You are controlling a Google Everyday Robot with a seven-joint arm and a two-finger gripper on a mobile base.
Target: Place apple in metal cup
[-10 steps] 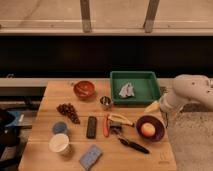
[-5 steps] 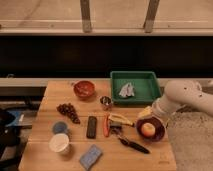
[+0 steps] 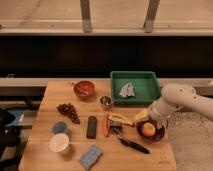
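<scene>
The apple (image 3: 148,130), yellow-orange with a reddish blush, lies in a dark bowl (image 3: 159,135) near the table's right edge. The metal cup (image 3: 105,102), small and shiny, stands upright near the middle of the table, well to the left of the bowl. My white arm reaches in from the right. Its gripper (image 3: 149,120) hangs just above the apple and the bowl's far rim, open, with nothing held in it. The apple's upper edge is not hidden by the gripper.
A green tray (image 3: 145,92) holding a crumpled cloth (image 3: 127,90) sits behind. An orange-red bowl (image 3: 84,89), grapes (image 3: 67,111), white cup (image 3: 60,144), black bar (image 3: 92,126), banana (image 3: 120,119), dark tool (image 3: 132,145) and blue sponge (image 3: 91,156) are spread across the table.
My arm has swung left and down from the table's right edge. The gripper now hangs over the bowl with the apple. Nothing on the table has moved.
</scene>
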